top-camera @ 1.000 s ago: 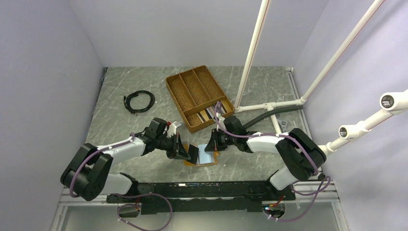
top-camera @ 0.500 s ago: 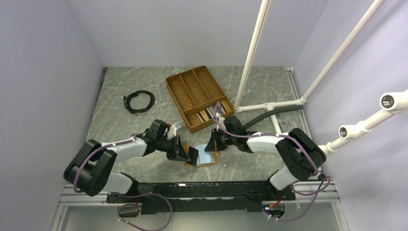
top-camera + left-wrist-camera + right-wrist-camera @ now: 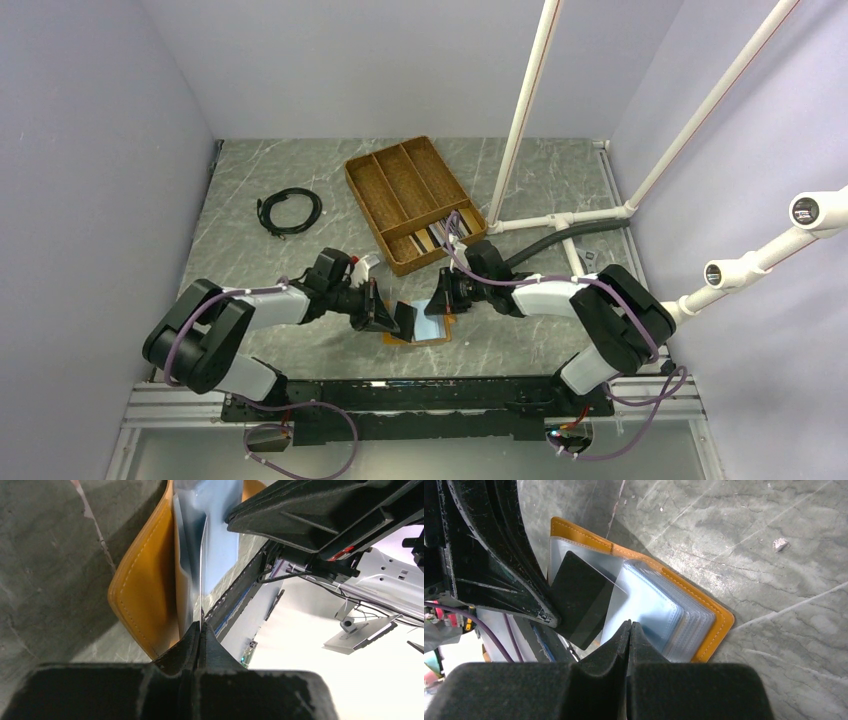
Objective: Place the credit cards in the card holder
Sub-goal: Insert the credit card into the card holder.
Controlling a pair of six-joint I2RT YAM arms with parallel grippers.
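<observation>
Card holder (image 3: 434, 327) lies open on the bench (image 3: 510, 340) near its front edge, between the 2 end effectors. Left end effector (image 3: 200, 630) is clenched on a dark card (image 3: 579, 600), held by 1 edge, and the card's far part lies over the clear pocket on the holder's left side. Right end effector (image 3: 629, 627) is clenched at the edge of the pale blue sleeves; whether it pinches 1 of them I cannot tell. More credit cards (image 3: 432, 238) sit in the near compartment of a wicker tray (image 3: 368, 212), well apart from the holder. Compared with 1 second ago, the left arm's elbow has swung in toward the centre, while holder and tray lie as before. The bench is grey and marbled, with a coiled black cable (image 3: 290, 210) at back left, white pipes (image 3: 525, 110) on the right and pale lilac walls
</observation>
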